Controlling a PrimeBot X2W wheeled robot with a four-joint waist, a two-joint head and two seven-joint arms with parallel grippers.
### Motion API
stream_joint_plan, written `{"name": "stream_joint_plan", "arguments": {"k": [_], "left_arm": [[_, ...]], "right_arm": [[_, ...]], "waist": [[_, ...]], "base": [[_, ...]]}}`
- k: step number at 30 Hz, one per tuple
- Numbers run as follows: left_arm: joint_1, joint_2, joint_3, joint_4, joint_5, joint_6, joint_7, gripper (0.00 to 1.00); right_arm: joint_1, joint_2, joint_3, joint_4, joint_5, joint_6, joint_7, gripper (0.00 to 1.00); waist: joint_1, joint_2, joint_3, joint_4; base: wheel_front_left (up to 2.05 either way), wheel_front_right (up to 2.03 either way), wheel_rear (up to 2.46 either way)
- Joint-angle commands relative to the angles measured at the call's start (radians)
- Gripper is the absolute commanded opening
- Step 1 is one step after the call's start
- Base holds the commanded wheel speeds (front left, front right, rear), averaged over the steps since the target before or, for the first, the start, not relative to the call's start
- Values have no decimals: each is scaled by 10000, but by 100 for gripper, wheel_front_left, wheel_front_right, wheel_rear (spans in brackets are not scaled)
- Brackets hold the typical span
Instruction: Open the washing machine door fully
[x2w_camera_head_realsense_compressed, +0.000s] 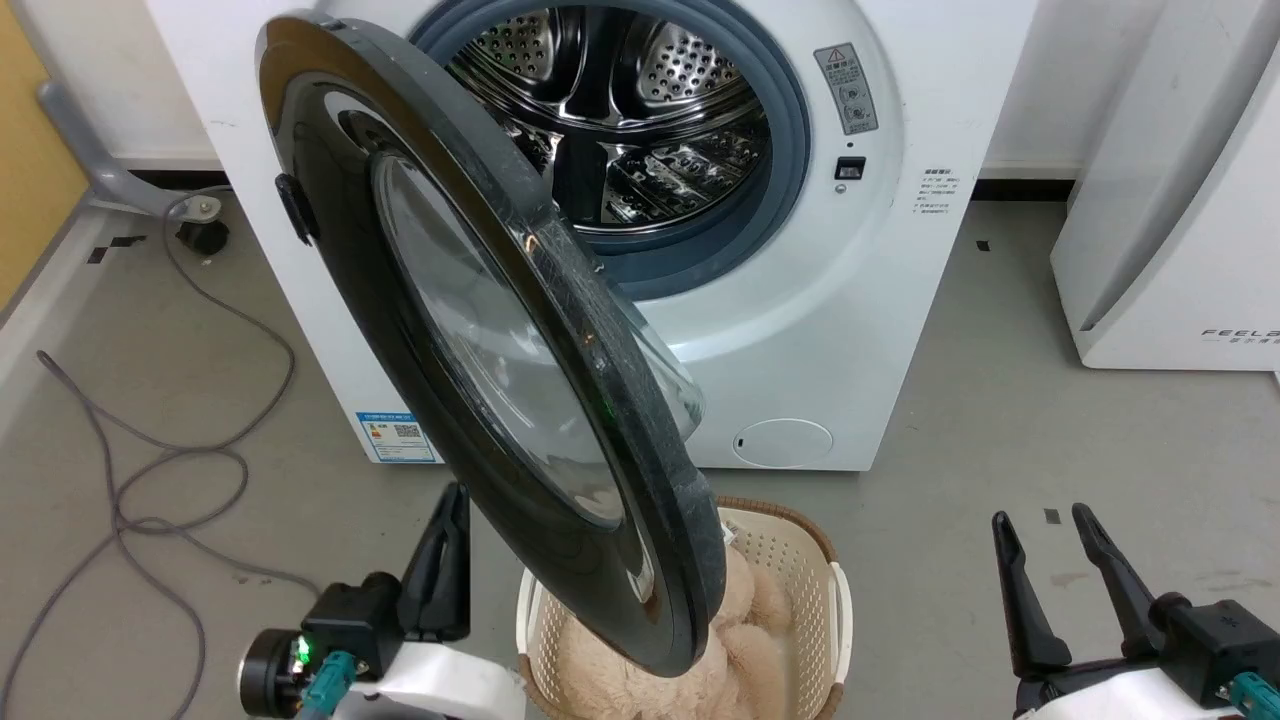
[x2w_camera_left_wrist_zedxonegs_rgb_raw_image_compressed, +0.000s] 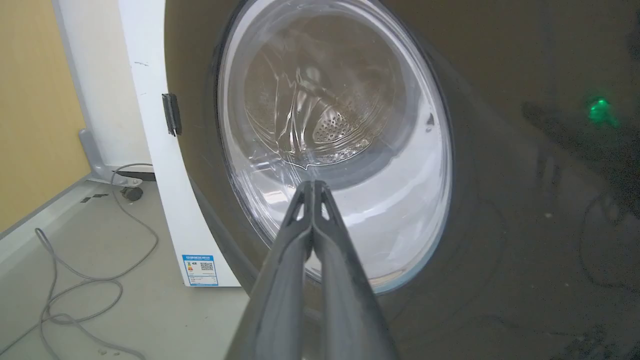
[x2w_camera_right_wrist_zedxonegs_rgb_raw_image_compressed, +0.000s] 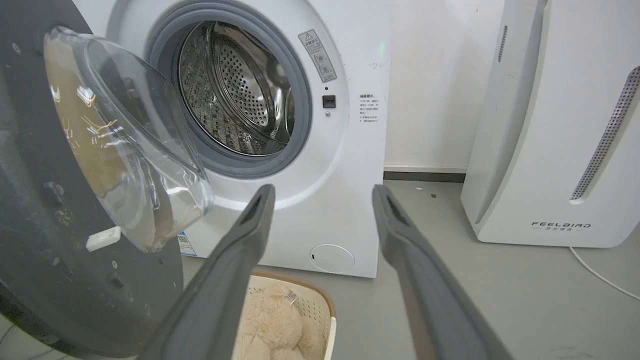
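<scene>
The washing machine door (x2w_camera_head_realsense_compressed: 480, 330) stands swung partway out from the drum opening (x2w_camera_head_realsense_compressed: 640, 120), hanging over a laundry basket (x2w_camera_head_realsense_compressed: 835, 590). The left gripper (x2w_camera_head_realsense_compressed: 456, 495), fingers pressed together, points at the door's outer face. The right gripper (x2w_camera_head_realsense_compressed: 1040, 518) is spread and empty, well apart from the door.

We get bright, even indoor light, with only soft shadows on the floor (x2w_camera_head_realsense_compressed: 1000, 420). Glare streaks the steel drum (x2w_camera_head_realsense_compressed: 620, 110) and the glass of the washing machine door (x2w_camera_left_wrist_zedxonegs_rgb_raw_image_compressed: 335, 150), whose black gloss mirrors a green light (x2w_camera_left_wrist_zedxonegs_rgb_raw_image_compressed: 598, 109). Both wrist views bow lines toward the edges; the left gripper (x2w_camera_left_wrist_zedxonegs_rgb_raw_image_compressed: 312, 185) is blurred up close.
</scene>
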Motion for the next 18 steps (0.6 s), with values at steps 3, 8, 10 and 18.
{"name": "stream_joint_plan", "arguments": {"k": [3, 8, 10, 18], "left_arm": [[-151, 78, 9, -553, 117, 154, -49, 0], [-271, 80, 11, -1513, 194, 291, -47, 0], [-345, 85, -4, -2070, 238, 346, -34, 0], [-940, 59, -158, -4564, 144, 396, -32, 0]], "right_arm": [[-18, 52, 4, 64, 104, 6, -86, 100], [-15, 52, 12, 96, 139, 6, -92, 100], [-25, 52, 10, 104, 163, 6, -102, 100], [-107, 52, 24, 157, 213, 6, -139, 100]], "waist": [[0, 0, 0, 15], [0, 0, 5, 26], [0, 0, 23, 27], [0, 0, 117, -9]], "base": [[0, 0, 0], [0, 0, 0], [0, 0, 0], [0, 0, 0]]}}
